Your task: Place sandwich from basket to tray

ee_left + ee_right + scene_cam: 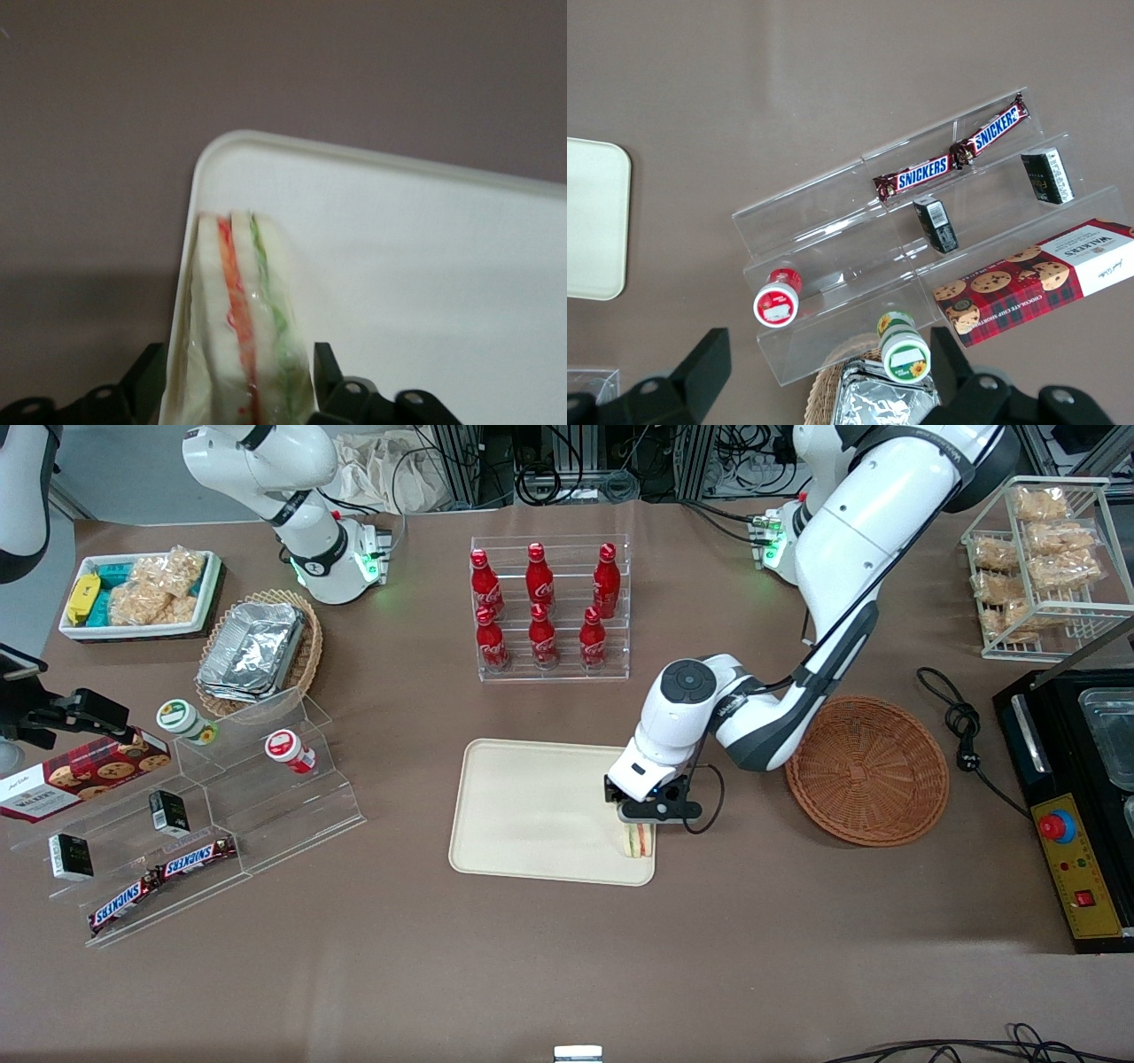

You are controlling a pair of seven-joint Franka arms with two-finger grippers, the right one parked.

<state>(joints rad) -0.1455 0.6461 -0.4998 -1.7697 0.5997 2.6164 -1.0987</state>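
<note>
Late stage: basket [867, 771] emptied, end effector [640, 825] gripping the sandwich [637, 840] over the tray [532, 806] corner at five o'clock; release remains.

Pale-bread sandwich [239, 328] with orange-red and green layers; cream-beige tray [523, 815]; reddish-brown woven basket [868, 771]; black gripper [640, 822] over the tray's corner.

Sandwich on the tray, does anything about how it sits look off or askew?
Slightly. The sandwich sits on edge at the very corner of the tray, hard against its rim rather than well inside. The gripper is right above it, with one of the fingers on each side. The basket is empty; nothing is spilled.
</note>
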